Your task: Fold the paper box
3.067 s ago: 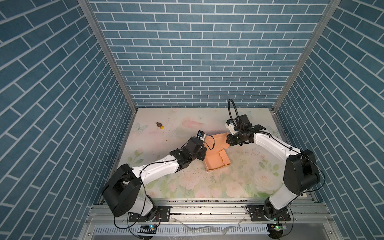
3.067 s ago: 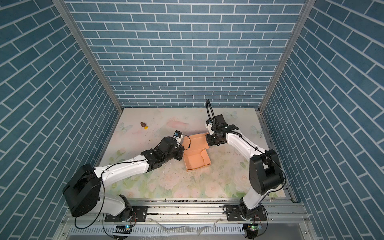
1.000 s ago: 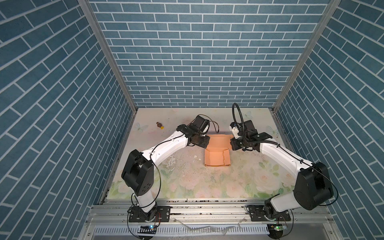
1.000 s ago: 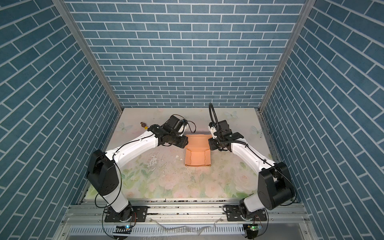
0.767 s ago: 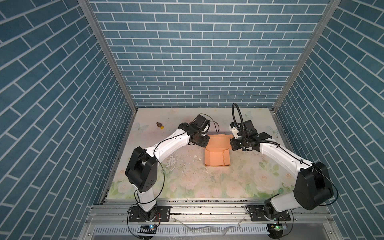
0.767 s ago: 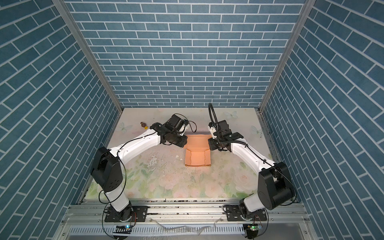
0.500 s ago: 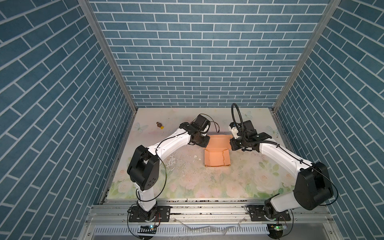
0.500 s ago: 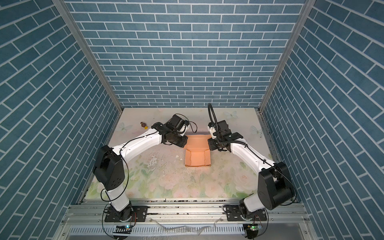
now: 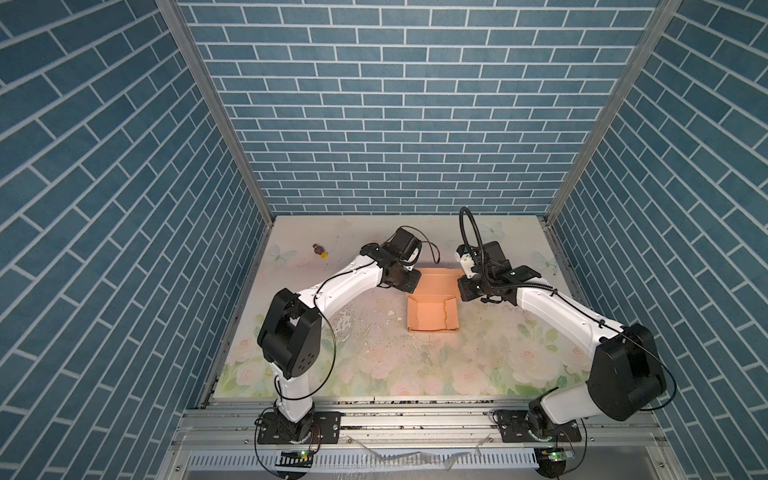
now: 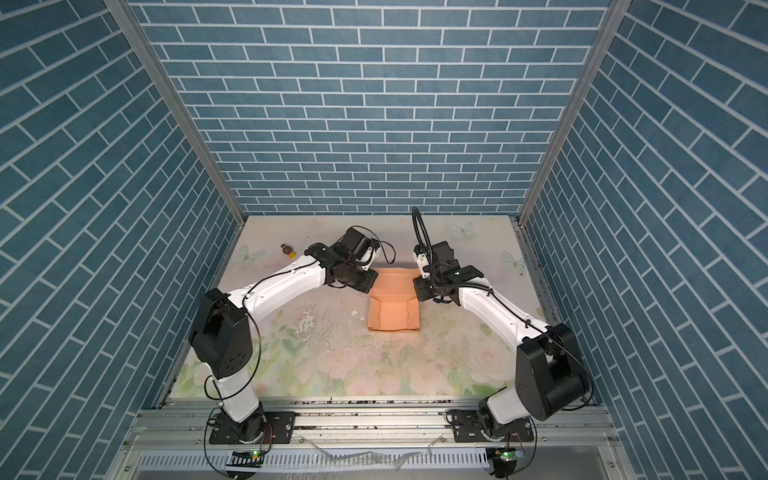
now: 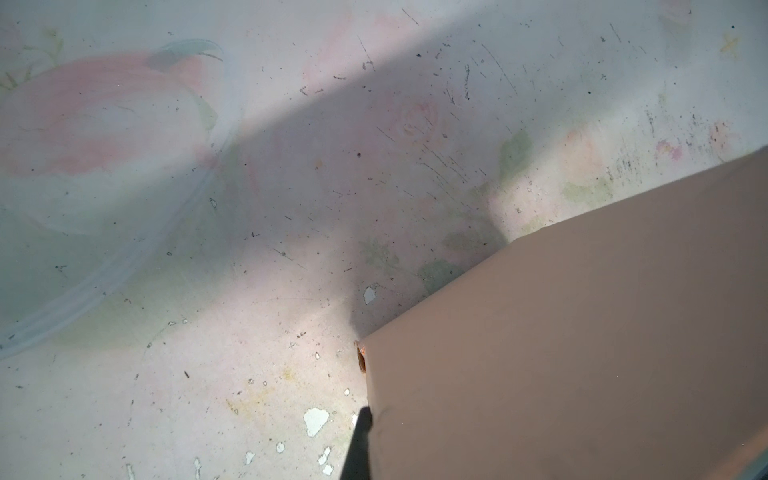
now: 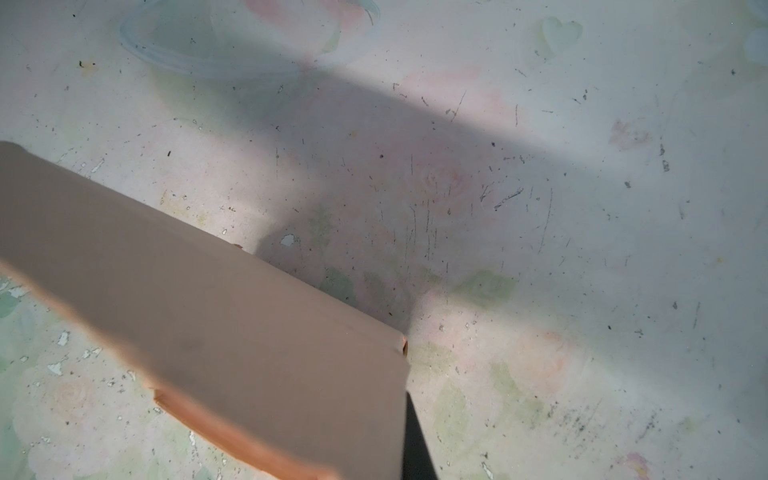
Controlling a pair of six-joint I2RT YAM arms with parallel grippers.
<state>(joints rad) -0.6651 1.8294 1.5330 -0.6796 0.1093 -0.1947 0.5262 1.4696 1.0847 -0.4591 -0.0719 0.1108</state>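
Left claw (image 9: 410, 283) sat clamped tight on the L edge of the paper box (image 9: 432, 312) at its rear flap. Right claw (image 9: 462, 289) was pinched likewise on the flap's R edge. Each gripped only thin card. In both top views the two claws faced each other across that flap, left claw (image 10: 371, 282) opp. right claw (image 10: 417, 287).

Blue brick-pattern walls (image 9: 395, 124) enclosed the cell on 3 sides. The counter (image 9: 374, 365), floral-print & scuffed, spanned the floor betw. them.

The paper box (image 10: 392, 313) lay approx. mid-counter, a bit twd the back. It was peach-orange, w/ a shallow tray part open upward on the side nearer the arm bases. The flap ran from the tray's far edge twd the back wall.

In the wrist views the flap's plain face (image 11: 582, 332) (image 12: 208, 311) filled one corner. It was held up off the counter w/ shadow beneath. One dark finger showed at the card's edge in the left wrist view (image 11: 360, 444) and one in the right (image 12: 413, 436). Each claw's 2nd finger was hidden by card.

A small brown-and-yellow object (image 9: 320, 250) sat near the back-left corner, well apart from box & claws. White chips of worn print (image 9: 345, 324) speckled the counter just left of the tray.
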